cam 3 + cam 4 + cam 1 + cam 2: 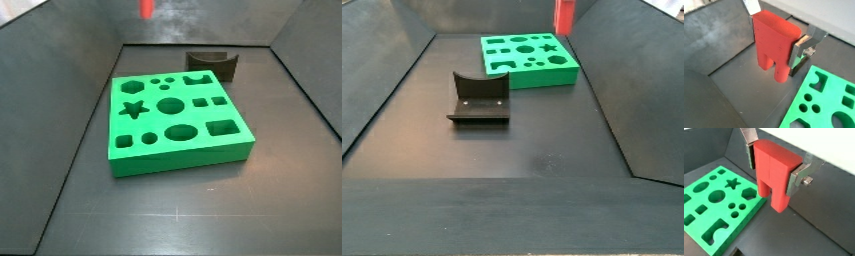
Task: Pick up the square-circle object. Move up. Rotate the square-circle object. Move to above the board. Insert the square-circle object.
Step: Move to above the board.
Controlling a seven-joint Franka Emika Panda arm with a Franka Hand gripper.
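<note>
My gripper (776, 29) (773, 167) is shut on the square-circle object (771, 46) (775, 180), a bright red peg with a rounded top and two prongs pointing down. The silver fingers (795, 179) clamp its two sides. The peg hangs in the air, off the board's edge and not touching it. The board (821, 102) (717, 203) is a thick green slab with star, round and square holes, lying flat on the dark floor. Both side views show only a bit of the red peg (147, 8) (565, 14) at the frame's upper edge, high over the board (174, 120) (529, 55).
The dark fixture (211, 64) (478, 100) with a curved notch stands on the floor beside the board. Sloping dark walls (382, 70) enclose the floor on all sides.
</note>
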